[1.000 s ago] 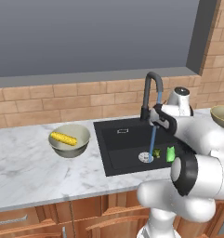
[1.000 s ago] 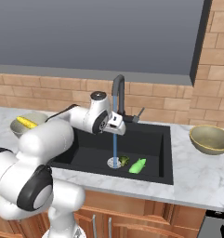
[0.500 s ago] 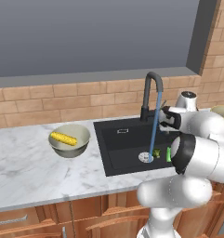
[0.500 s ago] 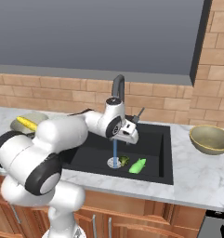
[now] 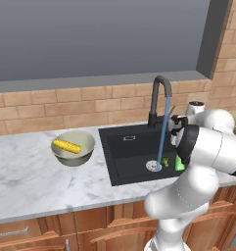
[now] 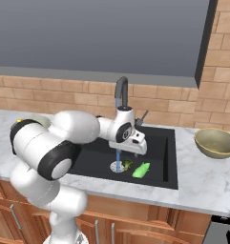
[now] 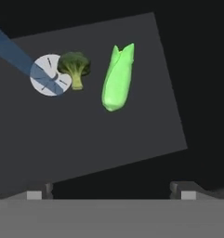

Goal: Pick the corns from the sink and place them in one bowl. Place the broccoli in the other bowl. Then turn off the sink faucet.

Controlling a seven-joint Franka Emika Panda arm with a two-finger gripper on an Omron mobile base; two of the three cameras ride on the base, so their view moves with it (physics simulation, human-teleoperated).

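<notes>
Well beyond the spread fingers (image 7: 111,188), green corn (image 7: 117,77) lies beside broccoli (image 7: 75,67).

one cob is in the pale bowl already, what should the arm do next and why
Probably lower the open gripper toward the light-green corn lying on the sink floor. The fingers stand wide and hold nothing, and that corn lies apart from the broccoli by the drain. The yellow cob already sits in the pale bowl, so this piece likely joins it.

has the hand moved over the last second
Yes. In the right base view the hand has swung rightward past the faucet, and now sits open above the green corn in the sink.
</notes>
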